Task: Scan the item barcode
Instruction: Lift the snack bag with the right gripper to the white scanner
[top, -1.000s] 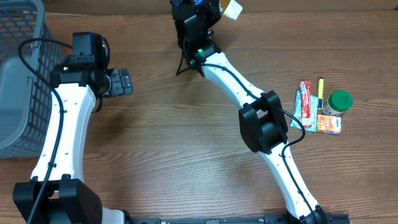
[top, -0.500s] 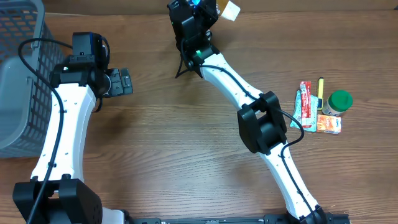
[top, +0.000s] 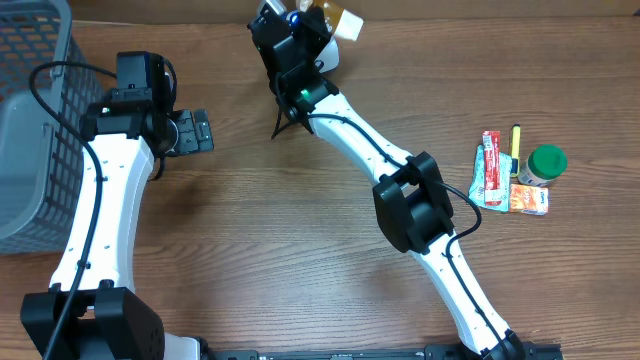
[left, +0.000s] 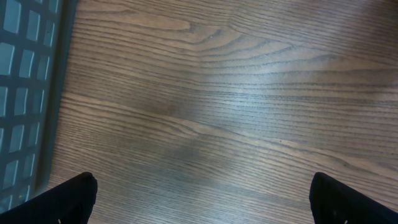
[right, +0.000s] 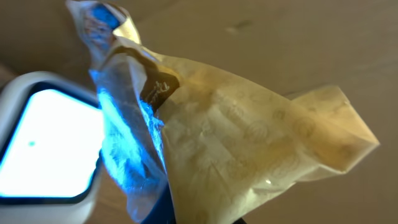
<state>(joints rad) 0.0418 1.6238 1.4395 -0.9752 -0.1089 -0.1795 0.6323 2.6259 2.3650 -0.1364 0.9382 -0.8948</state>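
Observed from the overhead view, clock positions taken on the table (top: 300, 240) as seen from above.

Right gripper (top: 315, 20): at about 12 o'clock, at the far edge of the table, arm stretched out long. Jaws drawn in narrow and clamped on the yellow packet (top: 346, 21). In the right wrist view the packet (right: 249, 143) fills most of the frame: crinkled pale yellow film with a clear, blue-lit flap on its 9 o'clock side. Whether a barcode shows on it cannot be told.

Scanner (right: 43, 146): a white-rimmed, glowing window just beside the packet at its 8 o'clock. Contact between the two cannot be confirmed.

Left gripper (top: 196, 131): at about 10 o'clock, jaws spread wide, holding nothing. The left wrist view shows its two dark fingertips (left: 71, 199) in the bottom corners with bare wood between them.

Basket (top: 30, 130): grey mesh, at 9 to 10 o'clock, just beside the left arm.

Other goods: grouped at 3 o'clock, well apart from both grippers. Red packet (top: 490, 158), green-lidded jar (top: 545, 165), orange packet (top: 528, 198) and a yellow pen (top: 516, 138), all lying close together.
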